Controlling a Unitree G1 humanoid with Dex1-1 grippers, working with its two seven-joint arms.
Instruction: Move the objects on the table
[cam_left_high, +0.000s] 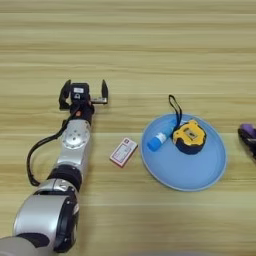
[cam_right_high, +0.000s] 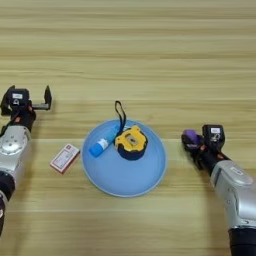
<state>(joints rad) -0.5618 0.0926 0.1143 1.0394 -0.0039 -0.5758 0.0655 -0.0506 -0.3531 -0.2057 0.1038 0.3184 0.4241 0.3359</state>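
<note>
Four small objects are in play. The tape measure (cam_left_high: 189, 137) and the blue tube (cam_left_high: 160, 140) already lie on the blue plate (cam_left_high: 187, 175), touching or nearly so, the tube at the plate's left rim and the tape's black strap (cam_left_high: 174, 109) trailing over the far rim onto the table (cam_left_high: 150, 40). The red-and-white box (cam_left_high: 123, 151) lies flat on the wood just beside the plate's left edge, apart from it.

The left gripper (cam_left_high: 84, 93) hovers over bare table, beyond the box and to its left, fingers spread wide with nothing between them. The right gripper (cam_right_high: 192, 142) sits just right of the plate with something purple (cam_right_high: 189, 136) at its tip; whether its fingers are closed on it I cannot tell.

With no goal stated, the box looks the likeliest next pick, and the left arm is the nearer one. Being flat, it gives little to grip: best to come straight down, turn the wrist so the fingers straddle its narrow width, and close on the long edges. Press low enough to catch the sides without skidding it into the plate.
</note>
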